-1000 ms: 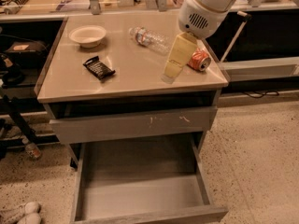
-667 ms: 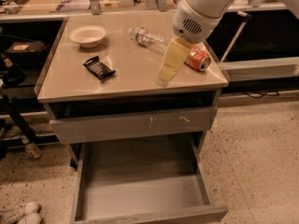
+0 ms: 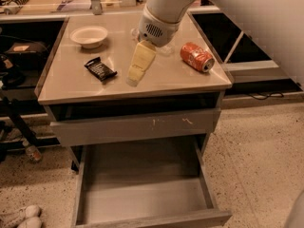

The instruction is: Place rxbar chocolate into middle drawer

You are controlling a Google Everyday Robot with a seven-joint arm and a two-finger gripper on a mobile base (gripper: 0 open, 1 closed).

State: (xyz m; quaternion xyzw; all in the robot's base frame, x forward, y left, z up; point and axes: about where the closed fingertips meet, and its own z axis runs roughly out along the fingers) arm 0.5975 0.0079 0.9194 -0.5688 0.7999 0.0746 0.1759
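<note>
Camera view shows the wide grey middle drawer (image 3: 142,194) pulled open below the tan tabletop (image 3: 190,82). Over the last second the pale two-finger gripper (image 3: 132,81) has been carried left, away from the orange soda can (image 3: 197,57), so the approach is judged underway and the pick not yet made. Its fingers (image 3: 138,64) are fully open, with nothing held. The small flat black rxbar chocolate (image 3: 100,70) is left lying on the tabletop, just left of the fingertips and apart from them.

The arm (image 3: 166,4), cut off by the top edge, hides most of a bottle (image 3: 135,33) just behind the hand (image 3: 133,79), itself right of the bar (image 3: 100,69).
</note>
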